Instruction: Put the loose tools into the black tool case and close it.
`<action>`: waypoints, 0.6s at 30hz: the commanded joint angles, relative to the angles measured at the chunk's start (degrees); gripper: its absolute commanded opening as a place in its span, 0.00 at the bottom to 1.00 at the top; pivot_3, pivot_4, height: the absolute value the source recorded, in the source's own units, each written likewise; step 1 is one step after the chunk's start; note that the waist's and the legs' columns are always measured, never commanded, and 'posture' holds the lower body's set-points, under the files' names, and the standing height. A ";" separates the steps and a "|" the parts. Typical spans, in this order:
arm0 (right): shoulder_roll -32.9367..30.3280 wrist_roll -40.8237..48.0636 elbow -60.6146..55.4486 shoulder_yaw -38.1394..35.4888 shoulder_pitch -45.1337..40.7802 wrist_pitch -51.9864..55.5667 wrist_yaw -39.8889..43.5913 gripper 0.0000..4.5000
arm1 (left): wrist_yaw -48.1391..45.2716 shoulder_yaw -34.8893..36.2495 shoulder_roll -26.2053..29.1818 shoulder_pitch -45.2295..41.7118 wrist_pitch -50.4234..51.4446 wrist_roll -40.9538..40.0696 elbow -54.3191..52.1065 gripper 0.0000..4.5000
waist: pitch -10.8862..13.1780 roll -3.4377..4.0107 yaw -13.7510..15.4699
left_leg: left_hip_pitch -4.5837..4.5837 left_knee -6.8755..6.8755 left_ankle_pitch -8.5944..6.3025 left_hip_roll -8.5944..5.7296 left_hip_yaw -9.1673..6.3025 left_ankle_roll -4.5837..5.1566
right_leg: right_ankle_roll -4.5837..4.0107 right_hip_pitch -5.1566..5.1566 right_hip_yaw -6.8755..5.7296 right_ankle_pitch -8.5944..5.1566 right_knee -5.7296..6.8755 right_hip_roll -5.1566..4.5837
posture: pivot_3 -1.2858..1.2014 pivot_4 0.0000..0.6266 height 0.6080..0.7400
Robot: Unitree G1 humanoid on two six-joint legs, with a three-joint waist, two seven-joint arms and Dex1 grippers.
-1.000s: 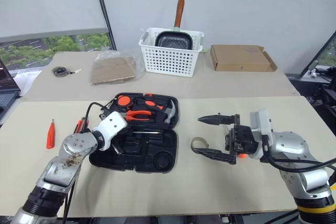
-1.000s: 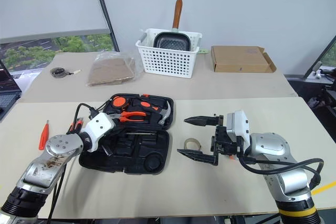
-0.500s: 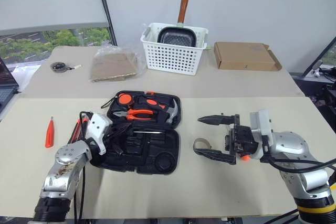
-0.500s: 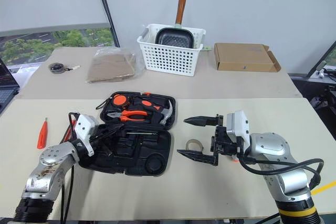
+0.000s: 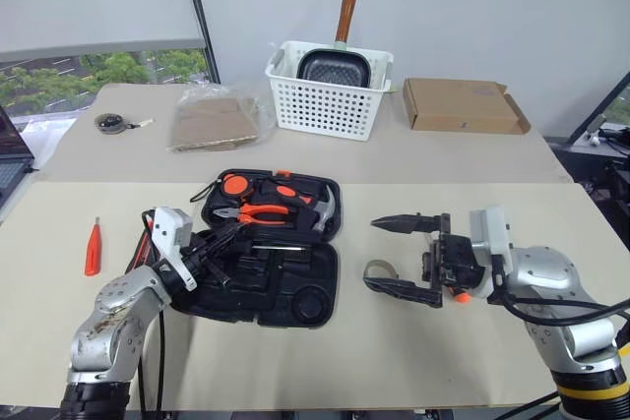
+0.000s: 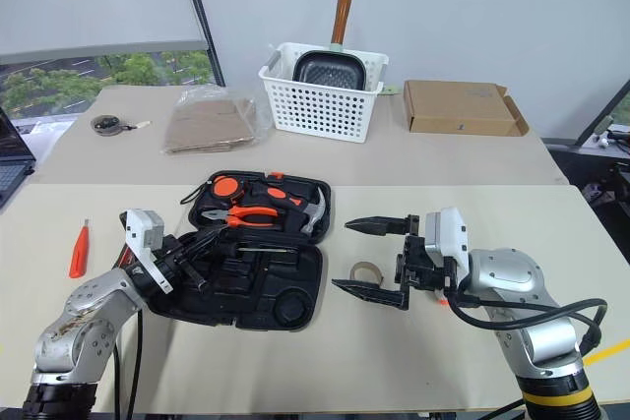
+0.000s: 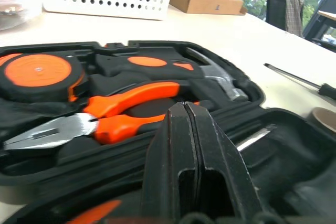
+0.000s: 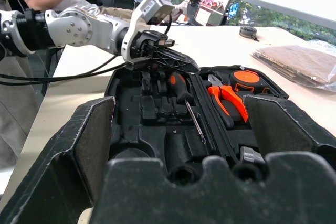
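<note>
Your left gripper [image 6: 197, 243] has pulled back toward the case's left edge and rolled over in the last second; a second ago its wrist covered the near-left tray. Its fingers are pressed together and hold nothing. One long screwdriver [image 8: 185, 99] lies in a slot of the open black case [image 5: 266, 282], where it already lay earlier, and the hand is rising.

The case lies open at the table's middle, lid half on the far side, with pliers [image 5: 258, 213] and a hammer [image 5: 323, 209] in it.

Your right gripper [image 5: 399, 258] has not moved. It hangs just right of the case, its fingers spread wide and empty, with the tape roll [image 5: 376, 270] on the table between them.

Still loose: the small orange screwdriver [image 5: 93, 247] far left, and another orange-handled tool [image 5: 148, 235] just left of the case. The case cannot be closed yet.
</note>
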 commanded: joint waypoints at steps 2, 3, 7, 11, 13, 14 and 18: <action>0.04 0.21 -1.35 -0.47 -0.10 -1.48 0.11 1.00 | 2.57 -4.13 2.13 -1.20 -0.60 6.87 -3.11 0.01 | 0.00 0.00 -0.02 | 0.01 0.01 0.00 0.00 -0.01 0.00 | 0.00 0.02 0.00 0.00 0.00 0.02 | 0.52 0.24 0.70; 0.02 0.21 -1.31 -0.47 -0.14 -1.48 0.15 1.00 | 2.69 -5.01 2.44 -1.38 -0.74 8.00 -3.15 0.01 | 0.00 0.00 -0.02 | 0.01 0.01 0.00 0.00 0.00 0.00 | 0.01 0.02 0.01 0.00 0.00 0.03 | 0.52 0.24 0.70; -0.09 0.18 -1.28 -0.40 -0.25 -1.48 0.34 1.00 | 4.96 -8.04 2.37 -2.54 1.39 11.25 -3.05 0.01 | 0.00 0.00 0.01 | 0.00 0.01 0.02 0.00 -0.01 0.03 | 0.01 0.01 0.01 0.01 0.00 0.06 | 0.52 0.24 0.70; -0.16 0.22 -1.42 -0.50 -0.29 -1.40 0.29 1.00 | 6.30 -9.29 2.17 -2.92 3.26 13.04 -2.14 0.01 | 0.00 0.00 0.01 | 0.02 0.01 0.04 0.00 -0.01 0.06 | 0.01 0.03 0.01 0.01 0.00 0.05 | 0.52 0.24 0.70; -0.27 0.30 -1.44 -0.65 -0.28 -1.36 0.35 1.00 | 6.85 -9.26 1.84 -3.07 4.16 13.39 -1.43 0.01 | 0.00 0.00 0.02 | 0.04 0.01 0.03 0.00 -0.02 0.05 | 0.01 0.05 0.02 0.01 0.00 0.05 | 0.52 0.24 0.70; -0.36 0.33 -1.39 -0.75 -0.25 -1.39 0.45 1.00 | 6.81 -9.43 1.88 -3.11 4.64 13.49 -1.13 0.01 | 0.00 0.00 0.02 | 0.07 0.01 0.03 0.00 -0.02 0.04 | 0.01 0.07 0.02 0.01 0.01 0.04 | 0.52 0.24 0.70; -0.44 0.16 -1.21 -0.80 -0.38 -1.47 0.54 1.00 | 5.67 -10.47 2.84 -2.55 7.13 13.54 -0.51 0.01 | 0.01 0.01 0.02 | 0.17 0.02 0.02 0.01 -0.07 -0.07 | 0.02 0.15 0.02 0.01 0.04 0.03 | 0.52 0.24 0.70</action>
